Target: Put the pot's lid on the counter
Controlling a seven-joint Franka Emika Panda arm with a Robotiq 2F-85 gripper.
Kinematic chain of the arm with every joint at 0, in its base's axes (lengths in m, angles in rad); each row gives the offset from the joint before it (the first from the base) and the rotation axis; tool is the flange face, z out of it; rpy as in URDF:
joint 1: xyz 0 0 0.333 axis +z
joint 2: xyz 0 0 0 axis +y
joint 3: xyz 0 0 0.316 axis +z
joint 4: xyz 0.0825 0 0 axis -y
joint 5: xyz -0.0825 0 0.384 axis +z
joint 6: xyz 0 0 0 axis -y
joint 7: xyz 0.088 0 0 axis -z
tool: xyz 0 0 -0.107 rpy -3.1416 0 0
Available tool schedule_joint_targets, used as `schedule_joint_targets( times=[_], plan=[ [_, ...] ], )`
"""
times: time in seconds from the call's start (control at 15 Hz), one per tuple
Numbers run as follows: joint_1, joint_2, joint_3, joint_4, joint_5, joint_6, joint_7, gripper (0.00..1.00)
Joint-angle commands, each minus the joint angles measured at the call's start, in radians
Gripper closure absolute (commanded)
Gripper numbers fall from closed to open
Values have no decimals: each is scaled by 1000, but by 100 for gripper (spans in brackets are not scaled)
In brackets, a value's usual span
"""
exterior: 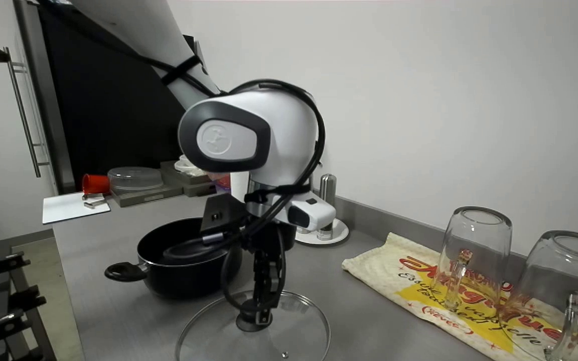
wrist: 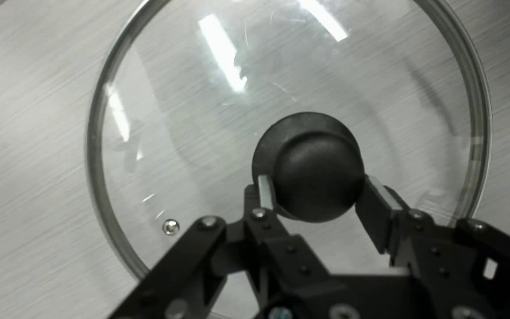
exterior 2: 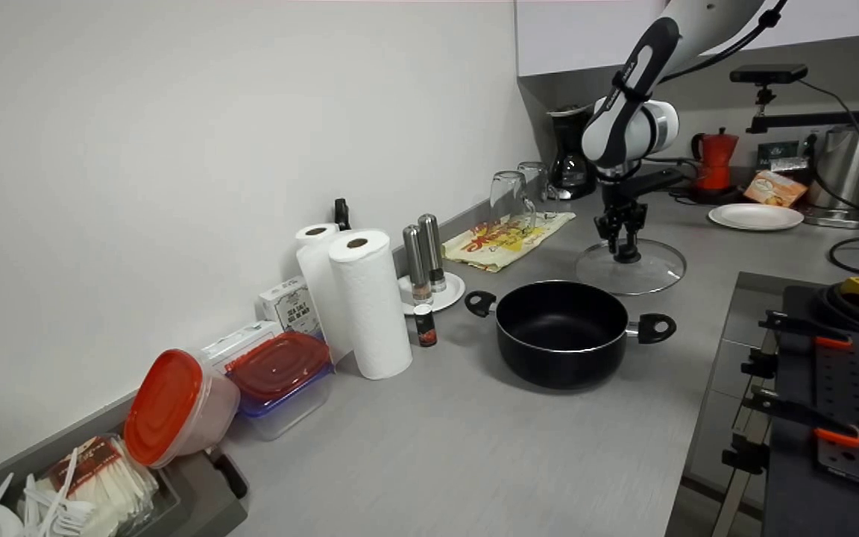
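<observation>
Two fingers [wrist: 267,195] of my pincer [wrist: 319,191] stand part way apart, snug to opposite sides of the black knob [wrist: 319,170]; I have the lid [exterior 2: 646,277] by it, how tightly I cannot tell. Wrist view: knob between the fingertips, clear glass spreading all round, small metal vent [wrist: 171,227] off to one side. Lid sits straight below the pincer, knob up, looking roughly level in an exterior view. Grey counter [exterior 2: 474,440] directly under it; whether the rim touches that surface or hangs just above, cannot tell. Pot [exterior 2: 560,365] near the lid, to the side of it, upright on the counter, black inside in plain sight. Nearer the wall [exterior: 419,100]: printed cloth [exterior: 404,286] with glass mugs [exterior: 474,235], apart from my fingers. Shakers [exterior 2: 416,261] on a round white tray [exterior 2: 456,289] beyond the pot.
</observation>
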Motion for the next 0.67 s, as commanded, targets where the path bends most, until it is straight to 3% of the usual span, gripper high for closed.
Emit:
schedule_joint_targets(
  times=[0.0, 0.6],
  plan=[
    [-43, 77, 44, 61, 62, 21, -43, 76],
    [-52, 185, 89, 159, 82, 28, -58, 76]
  ],
)
